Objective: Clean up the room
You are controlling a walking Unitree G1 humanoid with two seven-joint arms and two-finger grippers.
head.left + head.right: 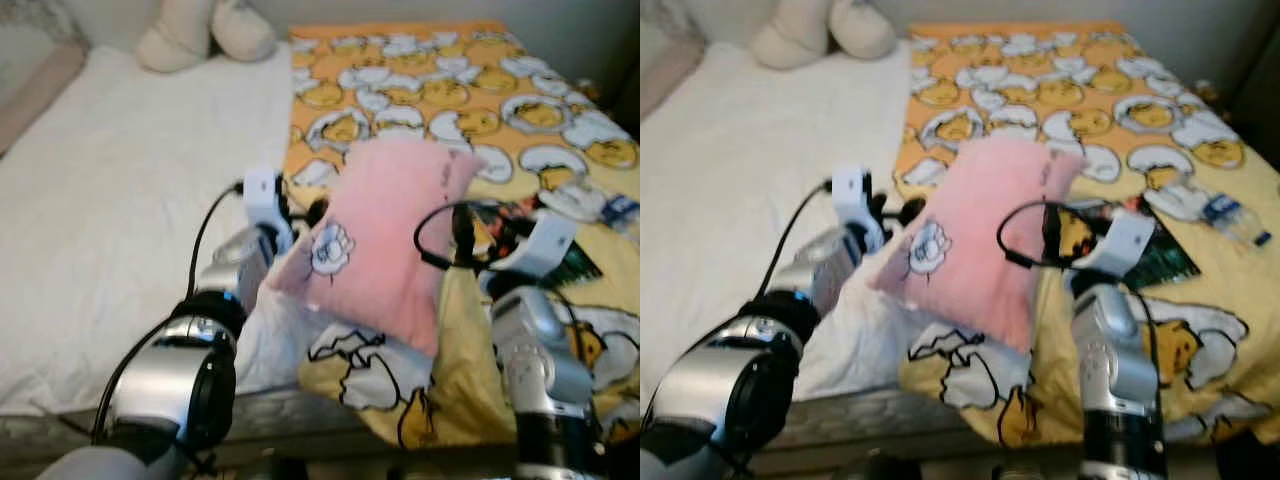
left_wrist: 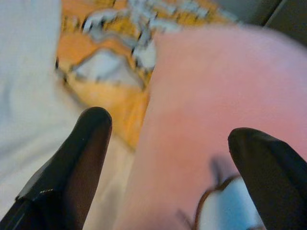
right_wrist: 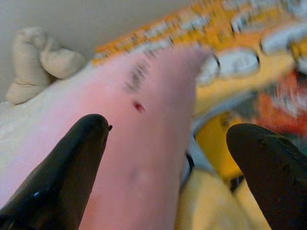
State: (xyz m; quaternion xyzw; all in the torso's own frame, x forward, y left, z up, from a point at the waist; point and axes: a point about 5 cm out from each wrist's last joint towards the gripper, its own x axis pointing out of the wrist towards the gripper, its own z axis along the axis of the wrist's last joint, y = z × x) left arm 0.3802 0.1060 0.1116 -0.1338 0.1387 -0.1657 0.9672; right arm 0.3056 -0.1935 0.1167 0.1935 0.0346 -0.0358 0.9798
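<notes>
A: Pink pillow (image 1: pixel 385 235); location?
B: Raised at the near edge of the bed (image 1: pixel 110 200), tilted, between the two arms; white flower motif on its lower left corner.

A: Grippers?
B: Left gripper (image 2: pixel 168 158) spread wide, fingers either side of the pillow's left edge; right gripper (image 3: pixel 172 163) likewise wide at the pillow's right side; whether either presses the fabric, cannot tell.

A: Surroundings?
B: Yellow-orange egg-print blanket (image 1: pixel 450 90) over the bed's right half, bunched beneath the pillow; white sheet (image 1: pixel 120 180) on the left; cream stuffed toy (image 1: pixel 200 30) at the far end; plastic bottle (image 1: pixel 1230 215) and dark booklet (image 1: pixel 1165 255) on the blanket, right of the right arm.
</notes>
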